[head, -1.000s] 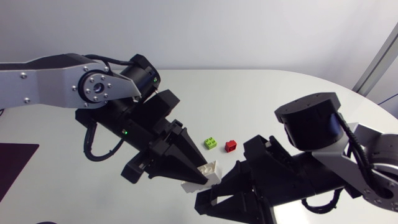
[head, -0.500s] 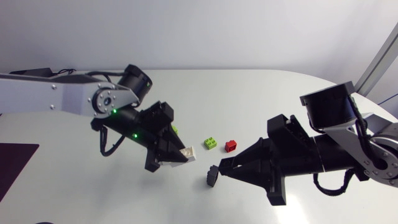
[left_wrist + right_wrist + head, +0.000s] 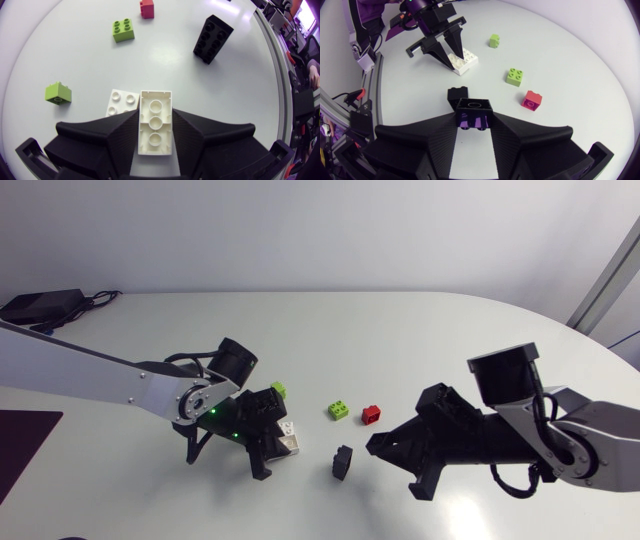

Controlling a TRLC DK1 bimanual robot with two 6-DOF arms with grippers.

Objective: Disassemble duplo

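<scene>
Long white plastic brick (image 3: pixel 155 127): gripped on both long sides by my left gripper (image 3: pixel 155 114), low over the white tabletop (image 3: pixel 420 330). Another white brick (image 3: pixel 122 101) lies against it. A black rectangular brick (image 3: pixel 342 463) stands tilted just ahead of my right gripper (image 3: pixel 475 125), whose jaws are parted and hold a small black brick. Bare surface separates the two. A small lime-green brick (image 3: pixel 278 390), a four-stud lime-green brick (image 3: pixel 340 410) and a small red brick (image 3: pixel 371 415) lie beyond, well inside the table's rounded edge.

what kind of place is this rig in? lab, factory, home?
Probably a robotics lab bench: a plain white tabletop, a silver-grey left robot arm and right robot arm over it, and a lime green plastic brick and red plastic brick lying loose as props.
</scene>
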